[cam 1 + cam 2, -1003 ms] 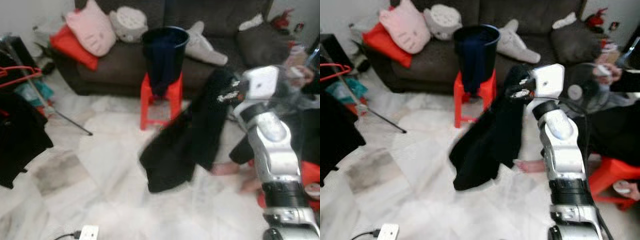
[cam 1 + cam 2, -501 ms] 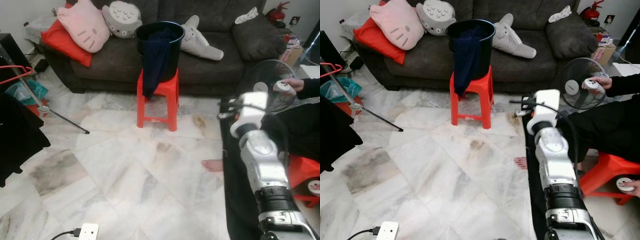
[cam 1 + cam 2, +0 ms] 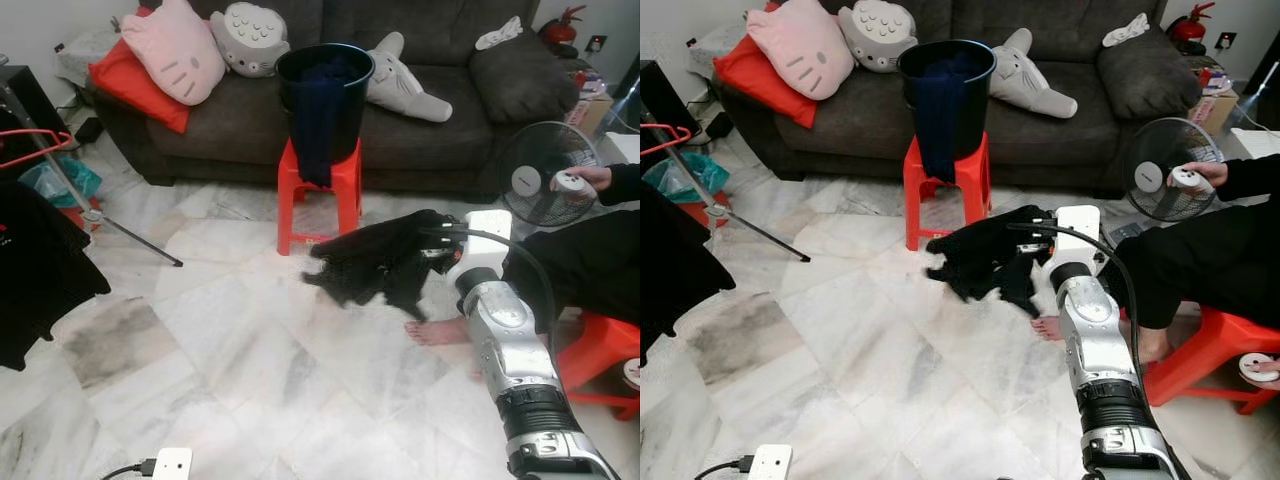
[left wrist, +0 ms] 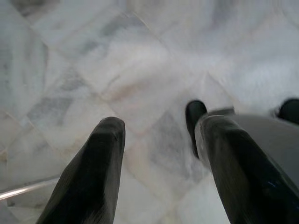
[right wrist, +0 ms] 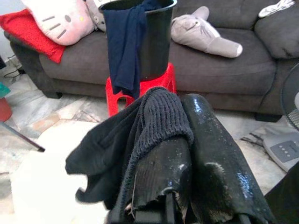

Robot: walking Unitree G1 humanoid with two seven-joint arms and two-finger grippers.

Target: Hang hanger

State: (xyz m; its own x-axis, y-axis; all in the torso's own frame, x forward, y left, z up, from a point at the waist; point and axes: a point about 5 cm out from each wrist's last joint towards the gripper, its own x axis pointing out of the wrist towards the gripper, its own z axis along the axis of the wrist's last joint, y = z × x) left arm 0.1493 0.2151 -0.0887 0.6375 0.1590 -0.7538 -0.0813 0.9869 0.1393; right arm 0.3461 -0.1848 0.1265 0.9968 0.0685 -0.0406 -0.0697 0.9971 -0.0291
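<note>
The right gripper (image 5: 187, 154) has its two black fingers pressed together on a black knitted garment (image 3: 385, 262), and the cloth hangs bunched in the air just in front of the red stool (image 3: 320, 190), above the marble floor (image 3: 250, 370). On that stool stands a black bucket (image 3: 325, 85) with a dark blue cloth (image 3: 318, 125) draped over its rim and down past the seat. Behind the stool runs a dark grey sofa (image 3: 440, 120) carrying a pink cat cushion (image 3: 180, 50), a red cushion (image 3: 125, 85) and a grey plush toy (image 3: 405, 85).

Well off to the stool's left, a red hanger (image 3: 35, 148) sits on a rack, with another black garment (image 3: 40, 270) hanging there. To the stool's right, a person in black sits by a standing fan (image 3: 535, 175), bare foot (image 3: 440, 330) on the floor.

The left gripper (image 4: 159, 154) points down at the floor, fingers spread apart, holding nothing.
</note>
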